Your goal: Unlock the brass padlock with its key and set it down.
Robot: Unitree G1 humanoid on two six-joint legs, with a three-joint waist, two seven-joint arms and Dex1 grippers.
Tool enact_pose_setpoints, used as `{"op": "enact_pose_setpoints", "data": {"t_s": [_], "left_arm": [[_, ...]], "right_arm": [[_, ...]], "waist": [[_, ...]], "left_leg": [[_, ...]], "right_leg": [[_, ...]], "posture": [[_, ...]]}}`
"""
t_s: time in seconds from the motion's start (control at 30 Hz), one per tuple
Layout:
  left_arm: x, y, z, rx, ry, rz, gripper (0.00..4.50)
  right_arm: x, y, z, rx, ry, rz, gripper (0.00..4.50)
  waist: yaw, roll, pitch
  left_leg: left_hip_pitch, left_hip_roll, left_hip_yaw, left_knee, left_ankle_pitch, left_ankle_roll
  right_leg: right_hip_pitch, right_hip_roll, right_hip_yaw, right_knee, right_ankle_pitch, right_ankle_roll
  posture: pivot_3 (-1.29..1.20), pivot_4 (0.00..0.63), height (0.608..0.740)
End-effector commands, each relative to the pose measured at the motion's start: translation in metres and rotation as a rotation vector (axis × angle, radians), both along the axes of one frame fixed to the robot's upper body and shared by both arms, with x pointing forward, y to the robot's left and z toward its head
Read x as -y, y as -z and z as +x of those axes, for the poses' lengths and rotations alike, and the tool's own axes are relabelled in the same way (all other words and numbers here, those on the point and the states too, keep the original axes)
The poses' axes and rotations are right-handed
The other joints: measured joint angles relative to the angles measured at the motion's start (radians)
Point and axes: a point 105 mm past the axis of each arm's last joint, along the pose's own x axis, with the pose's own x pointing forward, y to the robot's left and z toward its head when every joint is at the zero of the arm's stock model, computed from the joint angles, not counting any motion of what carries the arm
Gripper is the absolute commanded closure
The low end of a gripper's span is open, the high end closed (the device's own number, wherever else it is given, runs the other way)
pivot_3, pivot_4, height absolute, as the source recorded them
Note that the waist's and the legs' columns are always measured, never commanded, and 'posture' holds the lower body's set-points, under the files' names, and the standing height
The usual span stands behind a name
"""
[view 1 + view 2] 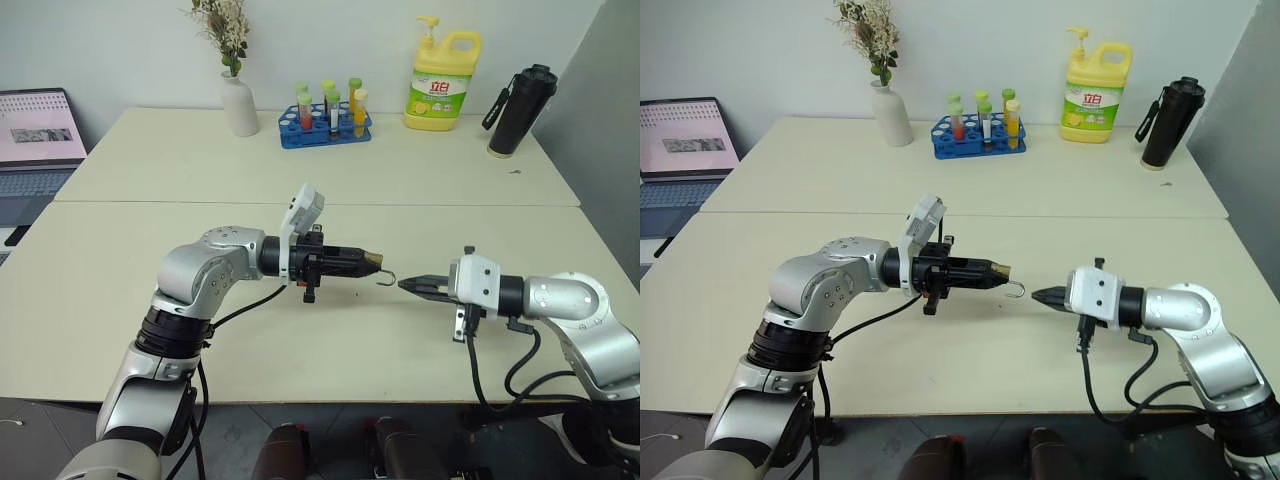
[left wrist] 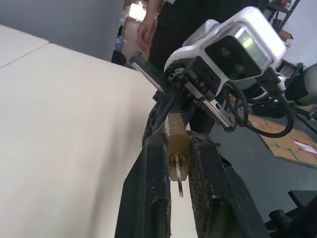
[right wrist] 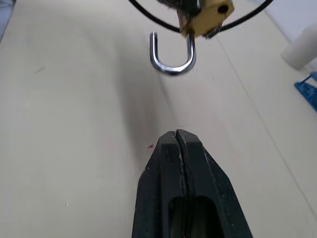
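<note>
- Since the shackle (image 3: 172,55) already hangs open, with one leg clear of the body, the unlock looks done; setting down is left.
- Left fingers (image 2: 148,198) clamp the brass padlock (image 2: 177,148), held in the air above the front half of the tabletop (image 1: 300,330); key (image 2: 179,174) sits in the keyhole.
- Right fingers (image 3: 178,163) closed, empty, just beside the shackle.
- Lower the left arm level, release low, and keep the right arm clear.

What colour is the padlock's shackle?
Shiny silver; the shackle shows best in the right wrist view, on the brass padlock.
</note>
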Motion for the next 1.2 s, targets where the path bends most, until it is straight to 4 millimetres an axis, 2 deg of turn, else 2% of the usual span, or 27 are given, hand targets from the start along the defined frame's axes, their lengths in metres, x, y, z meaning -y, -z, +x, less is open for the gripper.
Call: {"op": "enact_pose_setpoints", "data": {"t_s": [0.03, 0.23, 0.37, 0.53, 0.73, 0.87, 1.0, 1.13, 1.17, 1.2], "left_arm": [[-0.002, 0.017, 0.005, -0.030, -0.082, 0.028, 4.33], [0.000, 0.051, 0.008, -0.137, -0.168, 0.050, 4.33], [0.000, 0.067, 0.015, -0.217, -0.222, 0.047, 4.33], [0.001, 0.090, 0.025, -0.264, -0.282, 0.108, 4.33], [0.005, 0.102, 0.034, -0.309, -0.330, 0.149, 4.33], [0.006, 0.102, 0.037, -0.329, -0.336, 0.143, 4.33], [0.005, 0.101, 0.041, -0.330, -0.353, 0.145, 3.05], [0.000, 0.089, 0.048, -0.318, -0.357, 0.114, 1.74], [-0.002, 0.085, 0.051, -0.302, -0.369, 0.106, 1.46], [-0.003, 0.082, 0.053, -0.291, -0.377, 0.101, 1.46]], "right_arm": [[0.009, -0.005, -0.005, 0.047, 0.045, 0.005, 3.61], [-0.002, 0.002, -0.014, 0.028, 0.062, 0.059, 1.49], [-0.006, 0.006, -0.010, 0.044, 0.096, 0.072, 0.04], [-0.013, 0.011, -0.004, 0.044, 0.111, 0.062, 0.00], [-0.020, 0.014, -0.005, 0.014, 0.091, 0.073, 0.00], [-0.021, 0.014, -0.005, 0.011, 0.090, 0.074, 0.00], [-0.021, 0.014, -0.005, 0.006, 0.088, 0.072, 0.00], [-0.020, 0.014, -0.006, 0.005, 0.086, 0.068, 0.00], [-0.020, 0.014, -0.006, 0.005, 0.086, 0.067, 0.00], [-0.019, 0.013, -0.006, 0.006, 0.087, 0.066, 0.00]], "waist": [[0.000, 0.000, 0.000], [-0.003, 0.000, 0.000], [-0.002, 0.000, 0.000], [-0.002, 0.000, 0.000], [-0.001, 0.000, 0.000], [-0.003, 0.000, 0.000], [-0.002, 0.000, 0.000], [-0.003, 0.000, 0.000], [-0.003, 0.000, 0.000], [-0.003, 0.000, 0.000]], "left_leg": [[0.000, 0.000, 0.000, 0.000, 0.000, 0.000], [0.000, 0.000, 0.000, 0.000, 0.000, 0.000], [0.001, 0.000, 0.000, 0.000, 0.000, 0.000], [0.001, 0.000, 0.000, 0.000, 0.000, 0.000], [0.001, -0.001, 0.000, 0.000, 0.000, 0.000], [0.001, -0.001, 0.000, 0.000, 0.000, 0.000], [0.001, -0.001, 0.000, 0.000, 0.000, 0.000], [0.001, -0.001, 0.000, 0.000, 0.000, 0.000], [0.001, -0.001, 0.000, 0.000, 0.000, 0.000], [0.001, -0.001, 0.000, 0.000, 0.000, 0.000]], "right_leg": [[0.000, 0.000, 0.000, 0.000, 0.000, 0.000], [0.000, 0.000, 0.000, 0.001, 0.000, 0.000], [0.000, 0.000, 0.000, 0.001, 0.000, 0.000], [0.000, 0.000, 0.000, 0.001, 0.000, 0.000], [0.000, 0.000, 0.000, 0.000, 0.000, 0.000], [0.000, 0.000, 0.000, 0.001, 0.000, 0.000], [0.000, 0.000, 0.000, 0.001, 0.000, 0.000], [0.000, 0.000, 0.000, 0.001, 0.000, 0.000], [0.000, 0.000, 0.000, 0.001, 0.000, 0.000], [0.000, 0.000, 0.000, 0.001, 0.000, 0.000]], "posture": [[0.00, 0.150, 0.740], [0.00, 0.150, 0.740], [0.00, 0.150, 0.740], [0.00, 0.150, 0.740], [0.00, 0.150, 0.740], [0.00, 0.150, 0.740], [0.00, 0.150, 0.740], [0.00, 0.150, 0.740], [0.00, 0.150, 0.740], [0.00, 0.150, 0.740]]}}
